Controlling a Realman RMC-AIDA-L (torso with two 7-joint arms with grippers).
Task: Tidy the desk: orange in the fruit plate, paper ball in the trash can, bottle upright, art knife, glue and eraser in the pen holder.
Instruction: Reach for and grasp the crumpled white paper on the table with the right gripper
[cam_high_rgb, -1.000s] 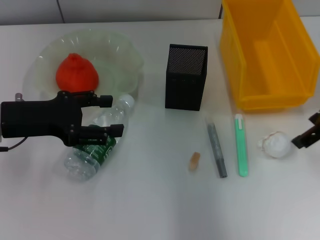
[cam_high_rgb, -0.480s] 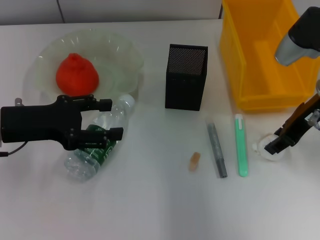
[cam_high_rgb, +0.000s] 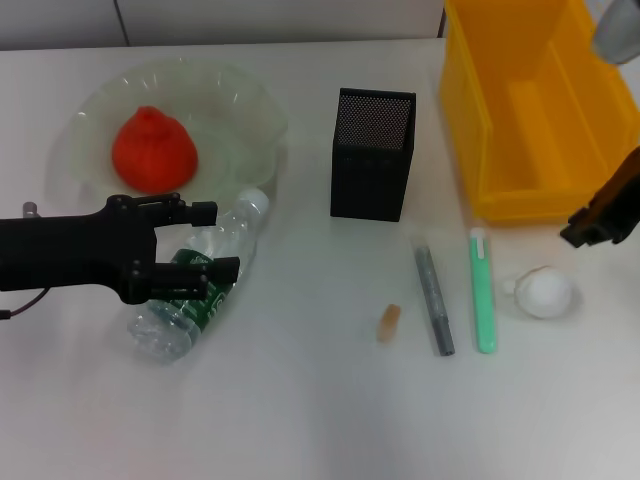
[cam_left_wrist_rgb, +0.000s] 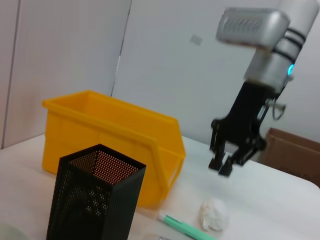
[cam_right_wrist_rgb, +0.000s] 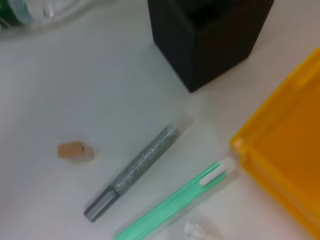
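Head view: left gripper (cam_high_rgb: 200, 240) jaws spread above lying bottle (cam_high_rgb: 190, 290) at 8 o'clock, not clamped; orange (cam_high_rgb: 153, 150) in fruit plate (cam_high_rgb: 250, 110) at 10. Paper ball (cam_high_rgb: 546, 293) on counter (cam_high_rgb: 320, 400) at 4.
Left wrist: right gripper (cam_left_wrist_rgb: 226, 166) closing, empty, above paper ball.
Right wrist: eraser (cam_right_wrist_rgb: 75, 151), pen holder (cam_right_wrist_rgb: 210, 35), trash can (cam_right_wrist_rgb: 285, 165).

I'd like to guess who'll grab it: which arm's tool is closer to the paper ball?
The right tool, above and beside the paper ball. The left tool is across the desk, at the bottle.
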